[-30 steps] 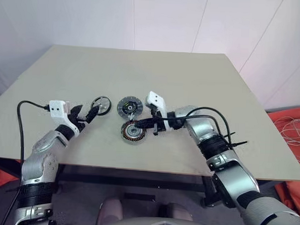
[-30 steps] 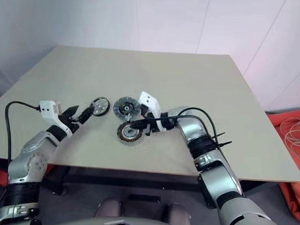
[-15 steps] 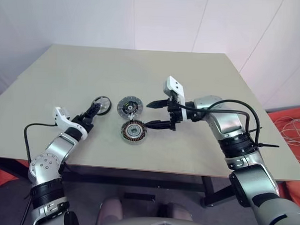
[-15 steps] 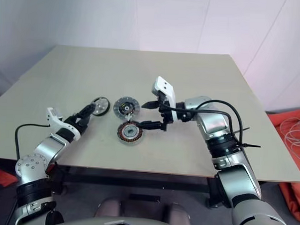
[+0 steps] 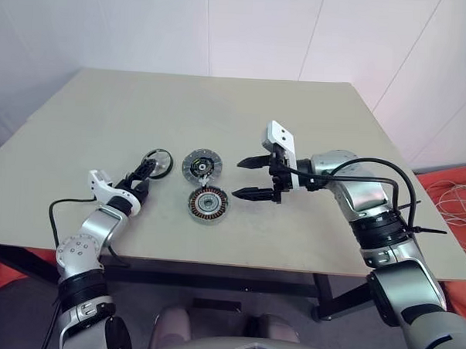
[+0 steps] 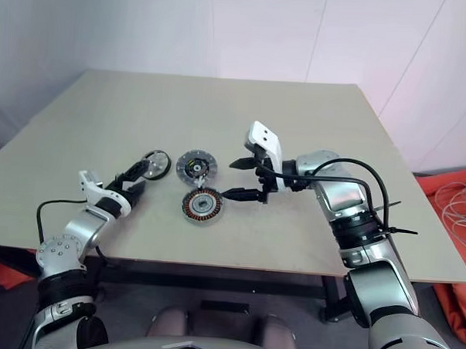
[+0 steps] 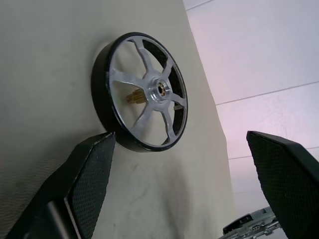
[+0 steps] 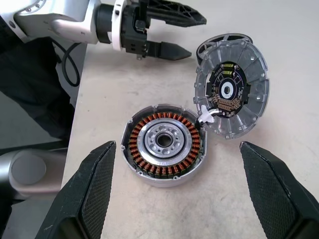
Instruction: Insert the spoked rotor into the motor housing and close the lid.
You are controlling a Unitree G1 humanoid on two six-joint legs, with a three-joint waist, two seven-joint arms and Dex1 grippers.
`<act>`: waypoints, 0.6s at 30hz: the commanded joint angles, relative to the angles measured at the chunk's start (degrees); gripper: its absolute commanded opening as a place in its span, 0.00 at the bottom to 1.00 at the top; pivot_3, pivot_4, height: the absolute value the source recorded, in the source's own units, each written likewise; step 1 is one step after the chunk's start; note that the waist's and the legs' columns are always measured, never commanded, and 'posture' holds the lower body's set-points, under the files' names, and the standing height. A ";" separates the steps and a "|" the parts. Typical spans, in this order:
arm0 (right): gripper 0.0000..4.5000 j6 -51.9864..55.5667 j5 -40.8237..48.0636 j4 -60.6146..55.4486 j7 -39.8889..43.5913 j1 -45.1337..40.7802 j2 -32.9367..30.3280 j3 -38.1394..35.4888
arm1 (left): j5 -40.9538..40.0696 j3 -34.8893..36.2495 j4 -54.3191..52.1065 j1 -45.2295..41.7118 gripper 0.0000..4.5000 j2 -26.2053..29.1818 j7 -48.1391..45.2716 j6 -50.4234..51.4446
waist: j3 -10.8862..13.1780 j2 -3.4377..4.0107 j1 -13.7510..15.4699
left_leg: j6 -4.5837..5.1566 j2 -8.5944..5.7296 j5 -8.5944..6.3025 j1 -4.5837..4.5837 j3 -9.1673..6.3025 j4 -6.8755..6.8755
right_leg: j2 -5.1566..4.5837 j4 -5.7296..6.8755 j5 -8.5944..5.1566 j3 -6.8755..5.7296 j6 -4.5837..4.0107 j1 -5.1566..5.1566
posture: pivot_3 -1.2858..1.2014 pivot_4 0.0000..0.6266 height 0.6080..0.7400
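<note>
The spoked rotor (image 5: 158, 161), a black-rimmed wheel with silvery spokes, lies flat at the table's left of centre. My left gripper (image 5: 143, 177) is open just short of it, and the rotor (image 7: 144, 92) lies ahead of the gap between its fingers (image 7: 92, 179), untouched. The lid (image 5: 201, 165), a ribbed grey disc with a dark centre, lies beside the rotor. In front of it lies the motor housing (image 5: 208, 203), with its copper windings (image 8: 163, 144) facing up. My right gripper (image 5: 239, 179) hovers open to the right of the housing, pointing left and holding nothing.
The beige table (image 5: 297, 115) has bare room behind and to the right of the parts. Its front edge runs close below the housing. Orange material and white cables (image 5: 452, 196) lie on the floor at the far right.
My right gripper has opened, lifted off the housing and drawn back to the right. The left wrist has rolled and sunk a little, still pointing at the rotor.
</note>
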 commanded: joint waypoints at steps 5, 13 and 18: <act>0.99 0.21 1.72 -2.97 -0.28 -1.25 -0.84 -1.65 | -0.84 1.09 3.94 -3.20 1.00 -0.67 -1.46 -2.53 | 0.00 0.00 0.07 | -0.01 -0.01 0.00 0.07 0.00 0.01 | -0.01 0.01 0.00 -0.01 0.01 0.08 | 0.52 0.00 1.00; 0.99 0.16 1.88 -2.98 -0.88 -1.44 -1.01 -1.37 | -0.22 2.01 8.97 -6.23 1.00 -1.35 -2.91 -5.39 | 0.00 0.00 0.35 | -0.02 -0.01 0.02 0.19 -0.01 0.01 | -0.01 0.01 0.00 -0.01 0.03 0.21 | 0.52 0.00 1.00; 0.99 0.16 1.89 -2.96 -1.27 -1.49 -1.07 -1.36 | -0.06 1.43 9.64 -7.26 1.00 -1.09 -3.55 -5.10 | 0.00 0.00 0.51 | -0.02 -0.01 0.03 0.18 -0.01 0.02 | -0.01 0.01 0.00 -0.01 0.04 0.22 | 0.52 0.00 1.00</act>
